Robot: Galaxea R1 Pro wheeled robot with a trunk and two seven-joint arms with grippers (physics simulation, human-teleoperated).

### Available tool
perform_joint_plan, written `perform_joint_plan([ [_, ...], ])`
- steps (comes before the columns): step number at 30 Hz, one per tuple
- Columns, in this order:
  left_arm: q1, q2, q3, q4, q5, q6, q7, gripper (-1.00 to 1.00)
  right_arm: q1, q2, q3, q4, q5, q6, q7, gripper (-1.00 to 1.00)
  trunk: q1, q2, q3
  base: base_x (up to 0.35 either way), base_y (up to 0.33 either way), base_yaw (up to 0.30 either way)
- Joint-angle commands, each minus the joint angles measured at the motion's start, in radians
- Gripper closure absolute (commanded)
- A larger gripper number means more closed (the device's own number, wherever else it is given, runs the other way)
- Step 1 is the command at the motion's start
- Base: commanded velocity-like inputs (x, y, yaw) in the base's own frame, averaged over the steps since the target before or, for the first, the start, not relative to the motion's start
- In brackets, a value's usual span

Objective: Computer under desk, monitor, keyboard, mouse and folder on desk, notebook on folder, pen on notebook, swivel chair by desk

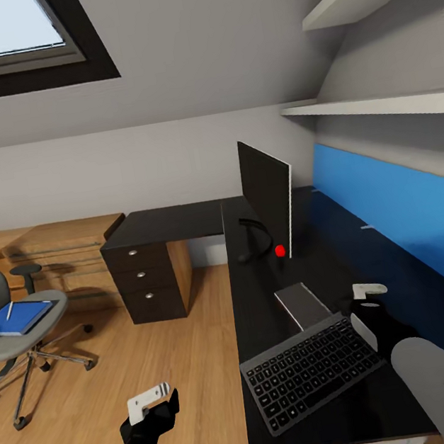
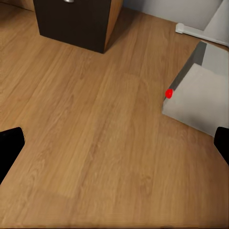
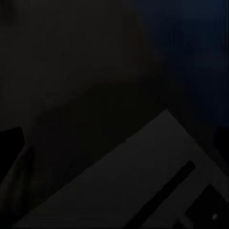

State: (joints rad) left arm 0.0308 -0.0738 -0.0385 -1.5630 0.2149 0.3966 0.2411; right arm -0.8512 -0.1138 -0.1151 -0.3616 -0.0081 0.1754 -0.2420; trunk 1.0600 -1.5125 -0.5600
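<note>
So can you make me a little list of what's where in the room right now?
monitor: standing on the desk, turned edge-on
keyboard: on the desk, near the front edge
folder: on the chair seat
pen: on top of the folder
left gripper: over the floor, holding nothing
right gripper: over the desk beside the keyboard

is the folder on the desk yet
No, the folder lies on the chair seat with the pen on it, away from the desk.

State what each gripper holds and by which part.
Nothing is held. The left gripper hangs open over bare floor; the right gripper hovers open over the desk beside the keyboard.
</note>
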Motion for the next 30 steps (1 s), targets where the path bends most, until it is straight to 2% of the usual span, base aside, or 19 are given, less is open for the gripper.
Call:
perform_joint_plan([
  [1, 0.0, 0.0, -0.001, -0.002, 0.011, 0.003, 0.008, -1.0, 0.0, 0.0, -0.002, -0.002, -0.001, 0.006, -0.002, -1.0, 0.0, -0.001, -0.001, -0.283, 0.0, 0.0],
  [12, 0.0, 0.0, -0.001, -0.002, 0.011, 0.003, 0.008, -1.0, 0.0, 0.0, -0.002, -0.003, -0.001, 0.006, -0.002, -1.0, 0.0, -0.001, -0.001, -0.188, 0.0, 0.0],
  [30, 0.0, 0.0, -0.001, -0.002, 0.011, 0.004, 0.007, -1.0, 0.0, 0.0, -0.002, -0.004, 0.0, 0.006, -0.002, -1.0, 0.0, -0.001, -0.001, -0.045, 0.011, 0.0],
])
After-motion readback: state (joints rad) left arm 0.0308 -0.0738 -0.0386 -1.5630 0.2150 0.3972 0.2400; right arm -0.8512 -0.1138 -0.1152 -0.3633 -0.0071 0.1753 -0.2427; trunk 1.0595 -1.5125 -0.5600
